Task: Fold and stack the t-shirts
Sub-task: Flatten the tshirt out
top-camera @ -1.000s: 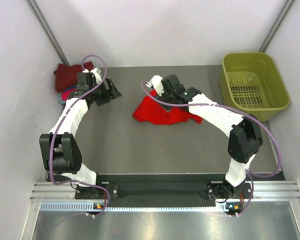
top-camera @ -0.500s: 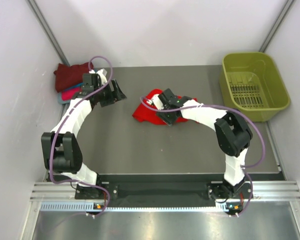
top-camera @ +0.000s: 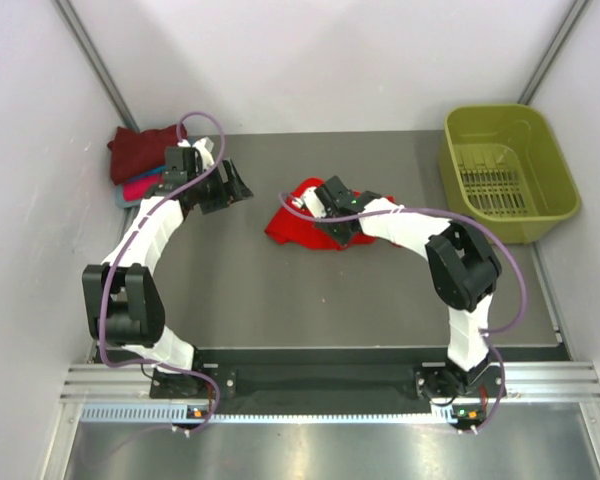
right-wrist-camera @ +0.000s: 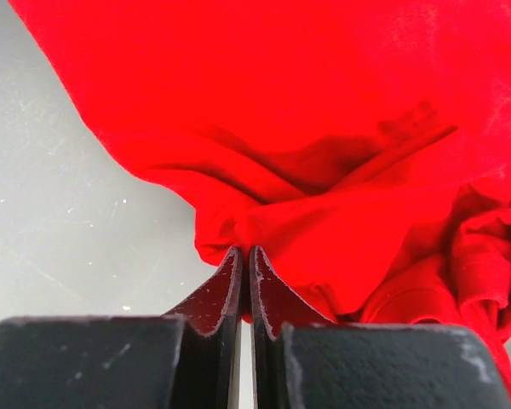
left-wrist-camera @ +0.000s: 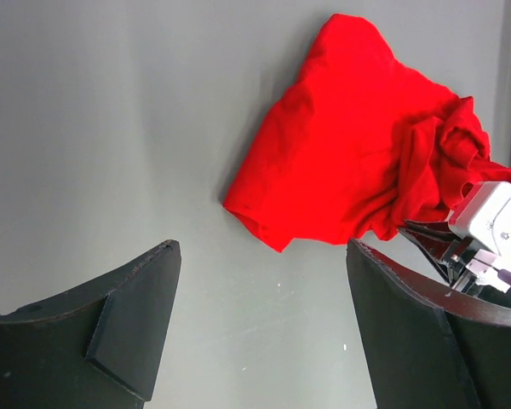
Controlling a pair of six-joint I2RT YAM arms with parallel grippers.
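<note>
Pinching the near edge of the crumpled red t-shirt at the centre of the table, the right gripper is closed tight. Lift slowly so thin cloth cannot slip; the left gripper hangs wide open.

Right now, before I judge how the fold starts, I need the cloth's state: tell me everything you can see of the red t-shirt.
The red t-shirt is bright, soft-looking cloth, unfolded and crumpled, lying in a loose heap on the grey table near its middle. One side spreads fairly flat; the other bunches into wrinkles. The right gripper touches it, jaws shut on a fold at its edge.
</note>
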